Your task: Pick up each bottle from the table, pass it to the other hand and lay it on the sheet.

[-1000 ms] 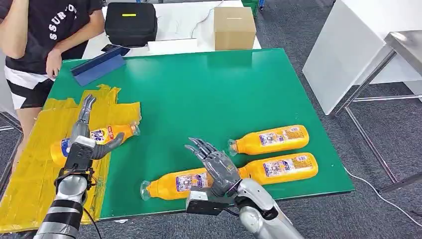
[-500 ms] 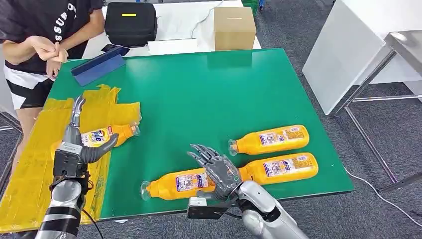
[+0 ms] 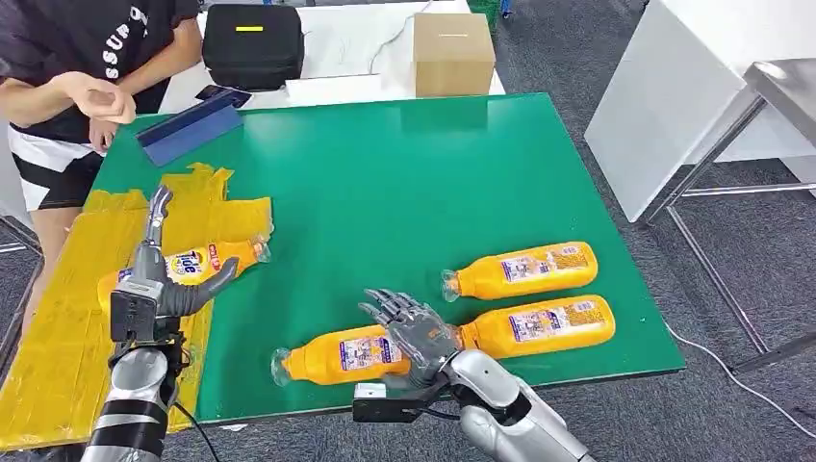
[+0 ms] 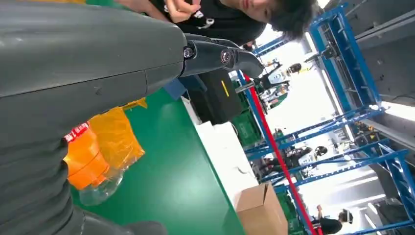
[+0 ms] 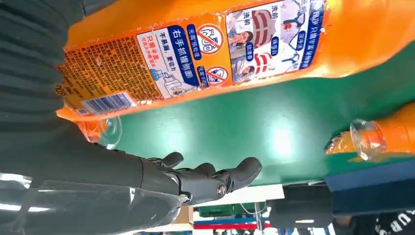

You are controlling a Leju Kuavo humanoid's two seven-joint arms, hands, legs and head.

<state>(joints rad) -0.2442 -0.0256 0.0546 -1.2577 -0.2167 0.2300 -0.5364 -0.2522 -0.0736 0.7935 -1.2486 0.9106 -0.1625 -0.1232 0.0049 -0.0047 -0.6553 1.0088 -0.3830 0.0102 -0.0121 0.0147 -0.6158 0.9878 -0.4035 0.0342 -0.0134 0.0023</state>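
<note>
Right hand low over near table edge, fingers spread, holding nothing, hovering at mid-body of nearest bottle. Bottle flat on green table, long axis running left-right, clear cap end pointing left, base tucked under the palm. Wrist view: label right below palm, fingers not yet wrapped. Right hand clearly nearer; next move prob. a straight drop and close across the short axis. Two more bottles to the right: one touching or just beside, other farther back. Left hand open w/ fingers up, over yellow sheet, beside bottle already laid there.
</note>
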